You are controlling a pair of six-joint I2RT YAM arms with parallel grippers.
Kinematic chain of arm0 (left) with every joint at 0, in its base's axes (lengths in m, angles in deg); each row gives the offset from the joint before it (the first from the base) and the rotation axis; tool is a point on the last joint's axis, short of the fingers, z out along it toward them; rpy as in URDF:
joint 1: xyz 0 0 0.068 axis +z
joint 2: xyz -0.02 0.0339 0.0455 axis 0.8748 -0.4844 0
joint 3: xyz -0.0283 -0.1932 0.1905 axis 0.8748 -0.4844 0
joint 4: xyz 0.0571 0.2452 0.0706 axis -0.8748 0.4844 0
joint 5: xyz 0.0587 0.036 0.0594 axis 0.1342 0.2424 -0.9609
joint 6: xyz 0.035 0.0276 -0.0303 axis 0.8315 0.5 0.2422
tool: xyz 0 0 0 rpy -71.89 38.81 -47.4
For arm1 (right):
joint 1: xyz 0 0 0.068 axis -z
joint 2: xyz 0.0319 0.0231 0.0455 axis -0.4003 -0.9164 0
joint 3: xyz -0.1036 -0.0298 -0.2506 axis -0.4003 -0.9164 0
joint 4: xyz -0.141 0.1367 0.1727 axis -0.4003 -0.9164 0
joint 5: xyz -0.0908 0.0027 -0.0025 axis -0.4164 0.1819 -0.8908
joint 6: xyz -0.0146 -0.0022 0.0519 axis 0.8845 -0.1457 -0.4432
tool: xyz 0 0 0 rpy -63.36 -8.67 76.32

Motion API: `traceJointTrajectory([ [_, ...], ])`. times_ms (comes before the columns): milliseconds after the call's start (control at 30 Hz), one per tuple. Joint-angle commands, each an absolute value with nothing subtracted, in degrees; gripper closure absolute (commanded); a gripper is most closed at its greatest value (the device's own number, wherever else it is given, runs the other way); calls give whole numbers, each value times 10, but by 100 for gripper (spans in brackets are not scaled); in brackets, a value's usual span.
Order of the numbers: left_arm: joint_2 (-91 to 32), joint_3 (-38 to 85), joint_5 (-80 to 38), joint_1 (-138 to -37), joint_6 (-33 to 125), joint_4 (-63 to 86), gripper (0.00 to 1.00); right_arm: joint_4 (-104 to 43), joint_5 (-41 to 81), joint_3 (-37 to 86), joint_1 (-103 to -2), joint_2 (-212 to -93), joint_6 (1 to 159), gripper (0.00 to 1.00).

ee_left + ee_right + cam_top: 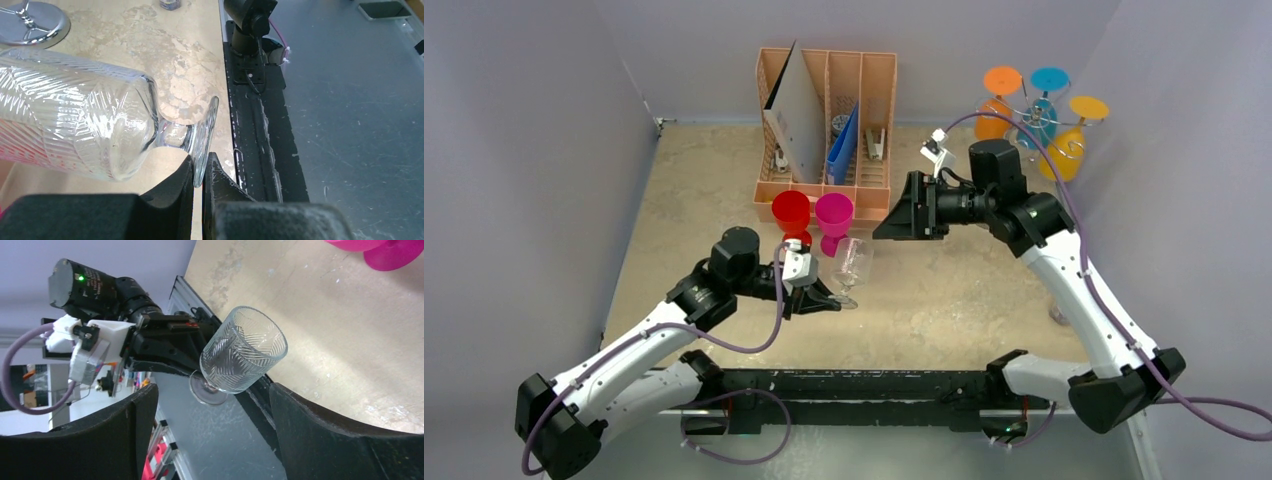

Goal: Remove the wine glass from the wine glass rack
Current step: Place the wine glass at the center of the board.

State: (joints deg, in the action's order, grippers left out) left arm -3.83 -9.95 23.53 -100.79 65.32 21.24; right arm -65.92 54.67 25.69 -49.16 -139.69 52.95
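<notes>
A clear, cut-pattern wine glass [852, 265] [90, 115] [245, 357] hangs tilted above the middle of the table. My left gripper [824, 300] [200, 162] is shut on the rim of its foot, and the bowl points away to the right. The silver wire wine glass rack [1034, 125] stands at the far right with an orange [997, 110], a blue [1044, 105] and a yellow glass [1069, 150] hanging upside down on it. Its shiny disc base [35, 22] shows in the left wrist view. My right gripper [902, 210] [212, 390] is open, a little right of the clear glass, facing it and holding nothing.
A peach slotted organiser [824, 130] with folders stands at the back centre. A red cup [791, 212] and a pink cup [834, 215] sit just in front of it, close behind the held glass. Grey walls close in both sides.
</notes>
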Motion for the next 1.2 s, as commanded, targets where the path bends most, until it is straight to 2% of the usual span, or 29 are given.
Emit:
traceJointTrajectory([
  [0,-13,-121,263,-1008,705,87,100,-700,592,297,-494,-1406,546,18],
  [300,-32,-105,346,-1008,722,83,100,-741,636,330,-495,-1447,571,26],
  [467,-36,-99,381,-1008,718,79,100,-741,688,345,-498,-1478,573,38],
  [700,-41,-98,383,-1008,717,71,100,-749,744,371,-524,-1512,581,47],
  [933,-45,-89,383,-1008,722,71,100,-848,741,385,-534,-1520,648,49],
  [1167,-51,-70,406,-1008,730,91,100,-863,743,392,-540,-1527,665,49],
])
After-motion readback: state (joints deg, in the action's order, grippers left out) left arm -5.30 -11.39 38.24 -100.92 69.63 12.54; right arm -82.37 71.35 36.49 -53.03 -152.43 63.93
